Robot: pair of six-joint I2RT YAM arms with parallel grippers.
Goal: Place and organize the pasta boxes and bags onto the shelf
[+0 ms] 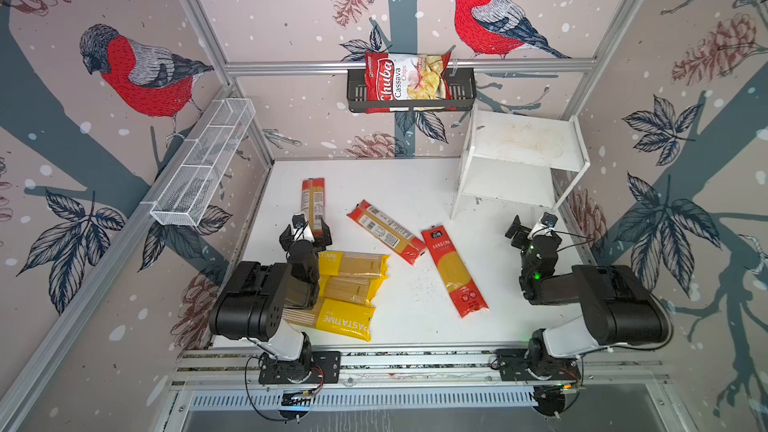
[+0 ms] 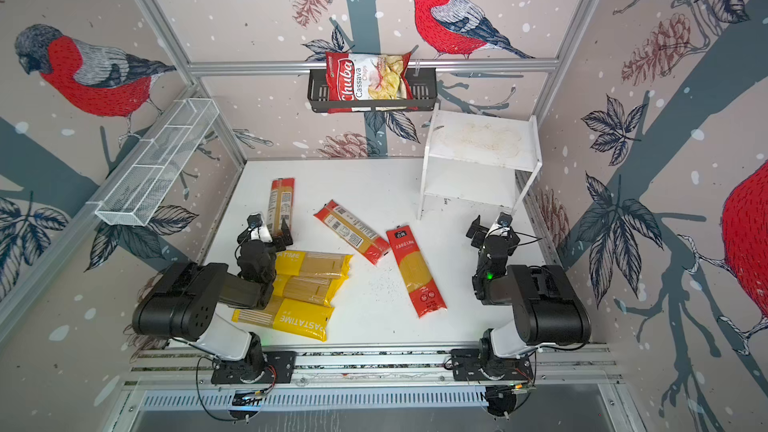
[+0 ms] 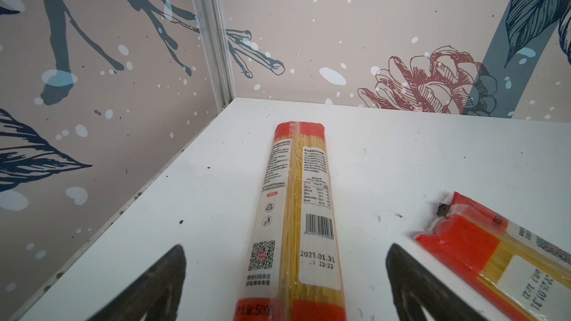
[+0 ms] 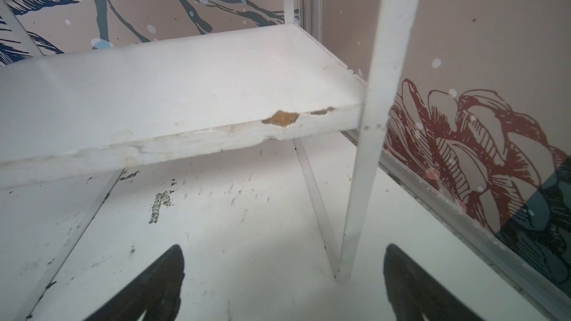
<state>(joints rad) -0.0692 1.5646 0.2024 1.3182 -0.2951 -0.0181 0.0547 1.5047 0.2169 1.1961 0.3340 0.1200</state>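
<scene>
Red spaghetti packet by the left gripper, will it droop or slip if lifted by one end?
Likely stays straight: the red spaghetti packet is filled with long dry strands. Its glossy film looks slippery, so an end grip might slide. Flat, so unlikely to roll.

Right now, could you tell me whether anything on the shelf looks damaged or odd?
Yes. The shelf has a chipped front edge on its lower board, baring brown core, and its top board is stained.

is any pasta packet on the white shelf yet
No, both boards of the shelf are bare in both top views, with nothing lying on them.
</scene>
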